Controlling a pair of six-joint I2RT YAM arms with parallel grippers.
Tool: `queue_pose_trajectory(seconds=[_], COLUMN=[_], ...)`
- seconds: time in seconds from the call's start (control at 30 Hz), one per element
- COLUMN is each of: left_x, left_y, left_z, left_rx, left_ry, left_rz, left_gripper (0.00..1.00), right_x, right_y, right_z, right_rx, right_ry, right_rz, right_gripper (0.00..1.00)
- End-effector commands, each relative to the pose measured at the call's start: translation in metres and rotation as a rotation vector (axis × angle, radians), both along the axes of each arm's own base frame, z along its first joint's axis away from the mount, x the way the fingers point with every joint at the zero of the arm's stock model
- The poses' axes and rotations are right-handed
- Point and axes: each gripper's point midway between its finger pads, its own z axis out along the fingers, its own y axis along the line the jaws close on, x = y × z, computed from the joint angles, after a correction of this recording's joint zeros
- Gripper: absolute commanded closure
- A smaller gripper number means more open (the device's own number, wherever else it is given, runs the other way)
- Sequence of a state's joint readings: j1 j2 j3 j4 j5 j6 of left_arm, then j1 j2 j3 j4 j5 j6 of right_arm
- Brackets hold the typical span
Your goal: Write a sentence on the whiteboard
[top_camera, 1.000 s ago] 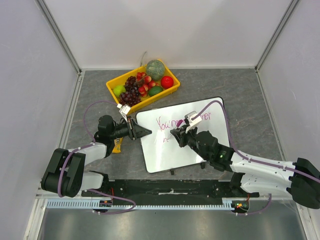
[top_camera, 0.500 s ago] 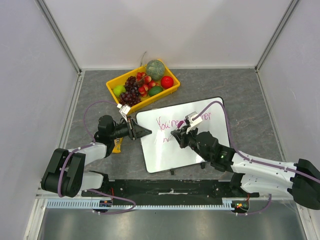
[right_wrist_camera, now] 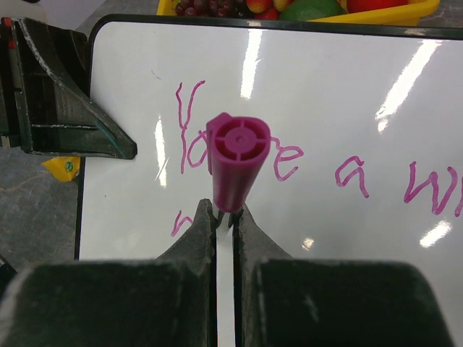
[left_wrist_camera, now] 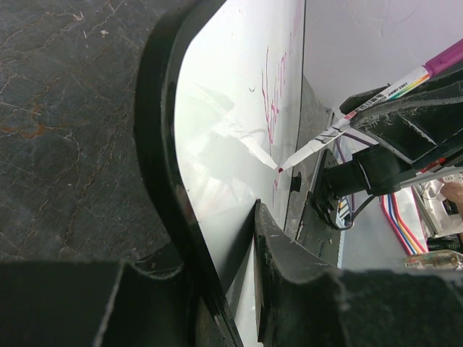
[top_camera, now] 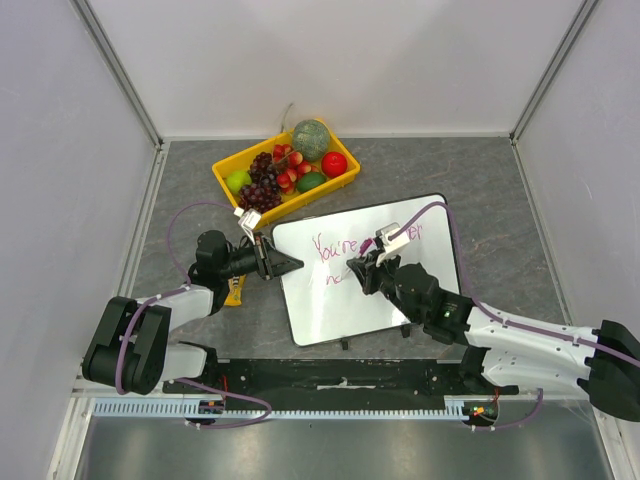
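The whiteboard [top_camera: 335,310] is propped at a slant above the grey table, with pink handwriting along its top line and a few strokes starting a second line. My left gripper [top_camera: 288,265] is shut on the board's left edge; in the left wrist view the whiteboard [left_wrist_camera: 231,101] rim sits between the fingers of the left gripper [left_wrist_camera: 224,242]. My right gripper [top_camera: 366,266] is shut on a pink marker [top_camera: 388,238] and holds it over the second line. The marker [left_wrist_camera: 362,116] has its tip down on the board. In the right wrist view the marker [right_wrist_camera: 236,160] stands up from the right gripper [right_wrist_camera: 224,215] above the whiteboard [right_wrist_camera: 347,94].
A yellow tray [top_camera: 228,170] of fruit stands just beyond the board's far left corner. A small yellow object [top_camera: 235,292] lies beside the left arm. Enclosure walls stand on three sides of the table. Two black clips stick out from the board's near edge.
My right gripper has carried the marker a little to the right along the second line, where the pink strokes have grown. The left gripper has stayed put on the board's edge.
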State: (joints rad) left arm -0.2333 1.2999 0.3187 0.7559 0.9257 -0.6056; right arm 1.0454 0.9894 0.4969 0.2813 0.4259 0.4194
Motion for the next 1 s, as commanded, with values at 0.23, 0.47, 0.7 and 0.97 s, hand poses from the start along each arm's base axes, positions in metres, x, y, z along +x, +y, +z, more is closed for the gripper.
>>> queue_pose_trajectory(seconds=[0.23,0.47,0.7,0.97], left_x=[-0.001,-0.002,-0.001,-0.002], left_y=[0.0,0.001,0.001,0.001], left_z=[-0.026,-0.026,-0.025,-0.025], left_rx=[0.106,0.106,0.107,0.107], left_ry=[-0.08,-0.08,-0.081,-0.083], left_rz=[-0.02,-0.02,-0.017,-0.017], left_gripper=[0.98,0.98,0.98,0.98], right_x=[0.016,0.012,0.0,0.002], right_y=[-0.008,0.006,0.009,0.002], right_z=[0.016,0.01,0.028,0.052], right_rx=[-0.025,-0.043,0.051,0.084], right_ry=[-0.049,-0.023,-0.03,-0.083], right_rz=[-0.086,-0.022,0.038,0.012], right_gripper=[1.0,1.0,1.0,1.0])
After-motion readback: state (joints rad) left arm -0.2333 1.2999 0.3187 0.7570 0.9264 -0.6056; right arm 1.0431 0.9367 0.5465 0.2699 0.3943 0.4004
